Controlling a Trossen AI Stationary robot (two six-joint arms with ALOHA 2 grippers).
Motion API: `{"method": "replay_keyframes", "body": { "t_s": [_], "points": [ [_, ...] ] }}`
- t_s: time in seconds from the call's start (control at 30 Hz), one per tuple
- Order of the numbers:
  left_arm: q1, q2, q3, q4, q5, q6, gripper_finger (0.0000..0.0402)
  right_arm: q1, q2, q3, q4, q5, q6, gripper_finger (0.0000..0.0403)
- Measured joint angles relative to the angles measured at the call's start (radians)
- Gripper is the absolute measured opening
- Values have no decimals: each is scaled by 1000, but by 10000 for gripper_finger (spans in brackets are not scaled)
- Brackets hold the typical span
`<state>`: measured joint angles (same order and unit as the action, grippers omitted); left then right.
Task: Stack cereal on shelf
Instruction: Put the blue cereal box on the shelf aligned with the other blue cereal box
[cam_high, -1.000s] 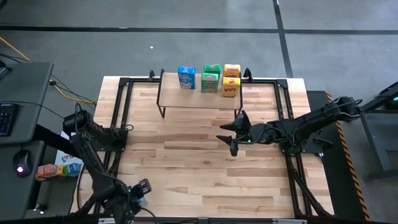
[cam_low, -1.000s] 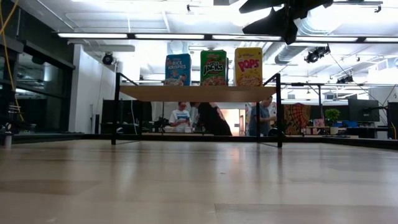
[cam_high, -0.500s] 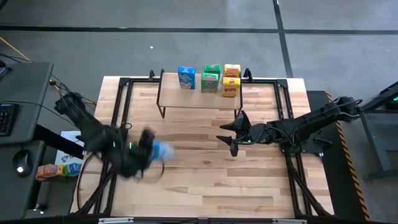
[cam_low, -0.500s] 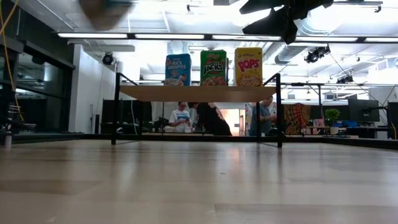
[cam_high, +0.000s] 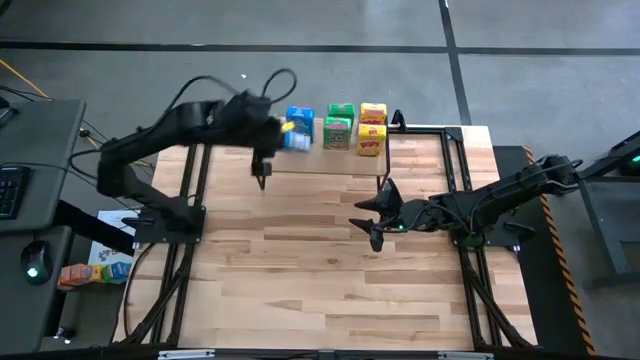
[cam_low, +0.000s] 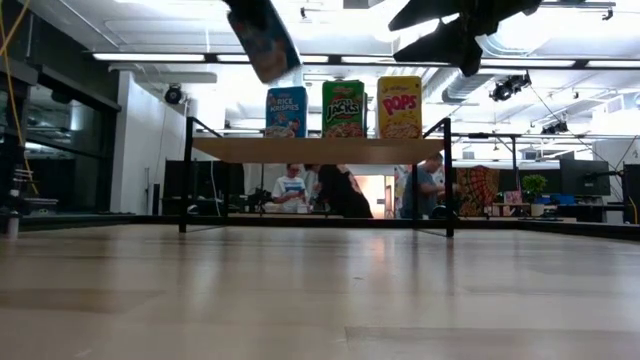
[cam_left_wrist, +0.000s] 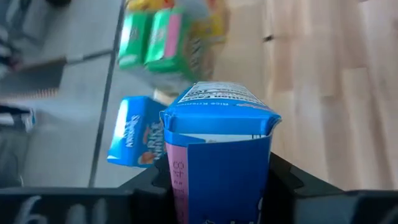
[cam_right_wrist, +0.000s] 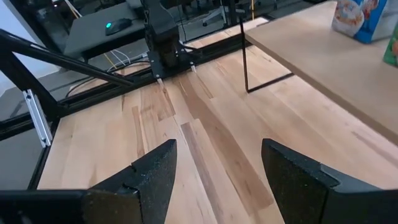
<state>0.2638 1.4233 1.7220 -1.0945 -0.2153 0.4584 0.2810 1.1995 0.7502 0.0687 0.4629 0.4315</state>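
One blue cereal box (cam_left_wrist: 217, 162), clamped in the left gripper (cam_left_wrist: 217, 186), could topple the blue box (cam_high: 299, 124) already on the shelf (cam_low: 320, 150), while the right gripper (cam_right_wrist: 217, 168) waits open.

Six cereal boxes: two blue (cam_high: 299, 122), one of them (cam_left_wrist: 217, 158) carried above the shelf (cam_high: 320, 160); two green (cam_high: 338, 131); two yellow-and-red (cam_high: 371, 139); one shelf; two arms.

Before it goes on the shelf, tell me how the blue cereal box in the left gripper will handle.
The blue cereal box is thin card with a folded top, so it is probably light and may dent if squeezed. Tall and narrow, like the boxes on the shelf, it could tip if set down tilted. The left gripper holds it at a slant.
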Motion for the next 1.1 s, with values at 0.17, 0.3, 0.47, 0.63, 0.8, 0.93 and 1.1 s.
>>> {"method": "replay_keyframes", "body": {
  "t_s": [0.17, 0.3, 0.47, 0.63, 0.8, 0.93, 1.1],
  "points": [
    [94, 138, 64, -71, 35, 40, 126, 0, 0, 0, -42, 0, 43, 226],
    [130, 225, 102, -167, 80, 73, 127, 0, 0, 0, -65, 0, 41, 226],
    [144, 304, 127, -160, 86, 130, 127, 0, 0, 0, -66, 0, 39, 226],
    [144, 339, 145, -156, 87, 182, 127, 0, 0, 0, -66, 6, 34, 226],
    [144, 345, 145, -156, 87, 186, 127, 0, 0, 0, -66, 6, 32, 226],
    [144, 345, 145, -157, 87, 214, 127, 0, 0, 0, -65, 6, 32, 226],
    [144, 345, 145, -120, 87, 230, 135, 0, 0, 0, -65, 6, 31, 226]
  ]
}}
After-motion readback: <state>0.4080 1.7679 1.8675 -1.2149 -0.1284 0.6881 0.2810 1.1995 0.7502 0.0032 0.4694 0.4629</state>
